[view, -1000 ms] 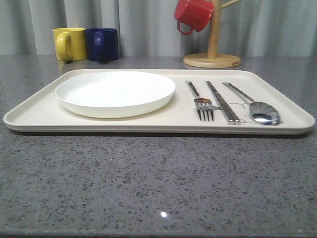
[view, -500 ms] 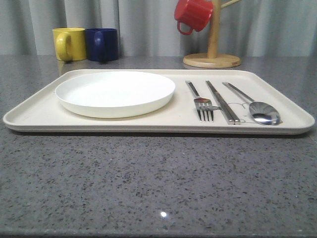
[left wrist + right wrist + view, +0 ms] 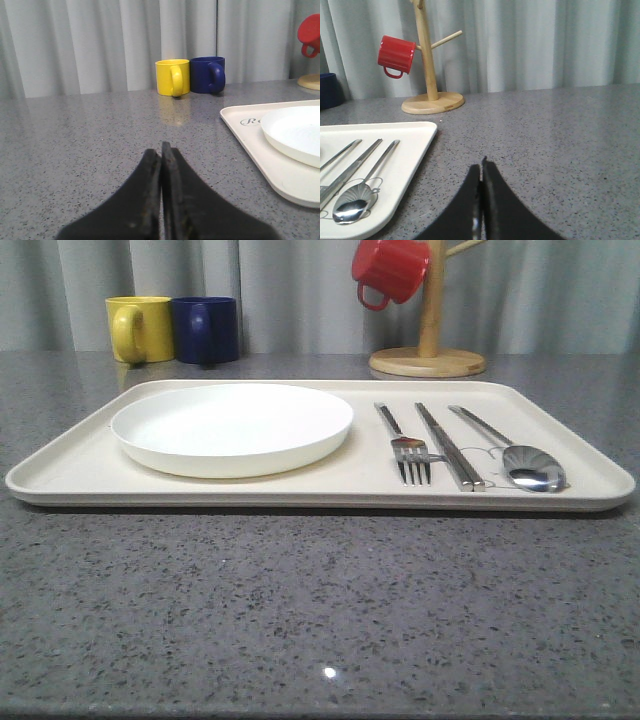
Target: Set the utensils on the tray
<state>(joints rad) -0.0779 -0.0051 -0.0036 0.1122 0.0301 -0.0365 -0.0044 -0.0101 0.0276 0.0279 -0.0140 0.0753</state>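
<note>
Jaws pressed together; utensils (image 3: pixel 440 445) on tray (image 3: pixel 70 472)

Matte black fingers on both arms, that's about all the robot you get here

The left gripper (image 3: pixel 161 150) is two flat black fingers (image 3: pixel 145 200) that start wide and chunky at the base and taper up to narrow rounded tips, kind of like a pair of fins pressed face to face. The inner edges look a bit scuffed, with brownish worn specks along the seam and a thin paler strip running down it. The right gripper (image 3: pixel 481 167) is the same deal: black, smooth, curved outer edges, slim tips, with a light grey line down the inner seam near the base. No cables, screws or markings that I can make out on either one.
</note>
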